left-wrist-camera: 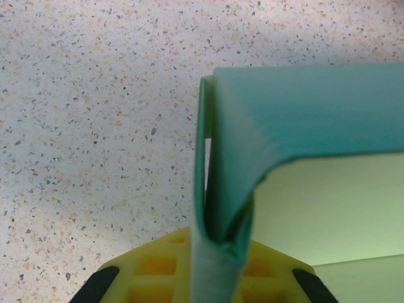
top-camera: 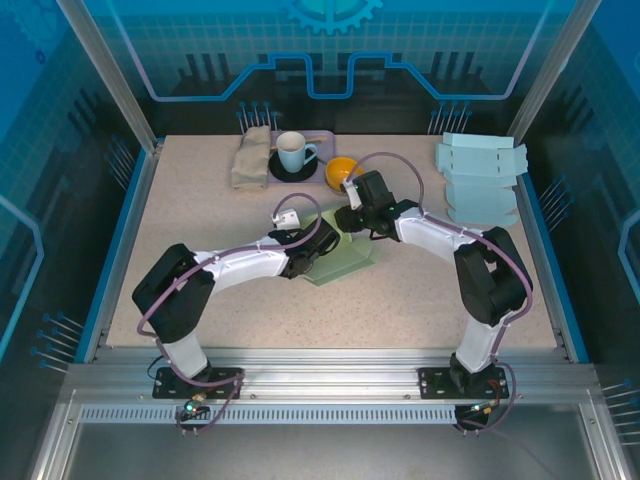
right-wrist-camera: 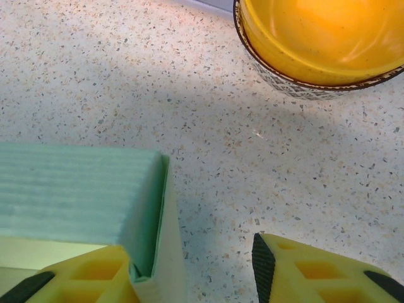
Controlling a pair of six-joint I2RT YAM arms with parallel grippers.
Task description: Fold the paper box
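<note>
At the centre of the table [top-camera: 200,200], you have the paper box [top-camera: 350,265] between both arms: left gripper [left-wrist-camera: 214,255] clamped on one raised wall, right gripper [right-wrist-camera: 189,274] part-open, a wall corner touching one finger [right-wrist-camera: 76,274] only.

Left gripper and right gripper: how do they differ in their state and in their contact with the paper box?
The left gripper is shut, pinching a folded wall of the paper box; the right gripper is open and clamps nothing. The left gripper has that wall between its fingers; the right gripper has the box corner beside one finger, the other over bare table. Both have yellow fingers.
</note>
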